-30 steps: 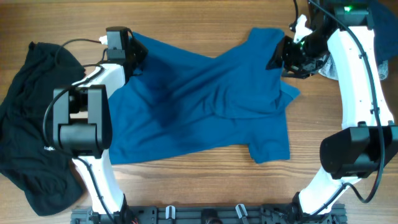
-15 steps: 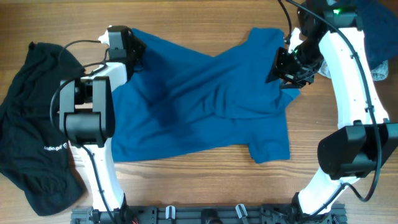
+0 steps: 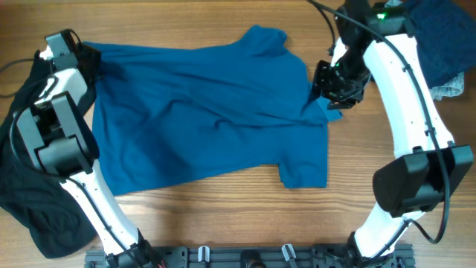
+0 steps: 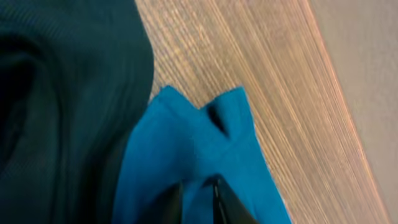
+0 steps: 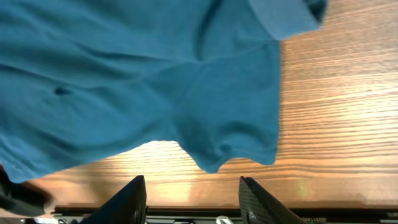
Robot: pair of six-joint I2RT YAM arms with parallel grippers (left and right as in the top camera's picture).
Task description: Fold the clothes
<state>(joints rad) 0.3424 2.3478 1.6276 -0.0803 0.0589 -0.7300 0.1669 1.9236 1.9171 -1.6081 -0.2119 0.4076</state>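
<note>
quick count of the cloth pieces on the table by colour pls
teal-blue short-sleeved shirt: 1
black limp garment: 1
navy cloth, top right corner in the overhead view: 1
pale denim cloth, peeking out just below the navy one: 1
total: 4

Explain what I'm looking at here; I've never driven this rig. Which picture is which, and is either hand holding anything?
Two white robot arms work at a wooden table. The picture showing both arms looks straight down; the other two come from cameras on each wrist, showing that hand at the bottom edge. A teal shirt lies spread out, a black garment at the left edge, a navy heap at far right. The left hand is letting go of a corner of the shirt; the right hand is open and empty.
</note>
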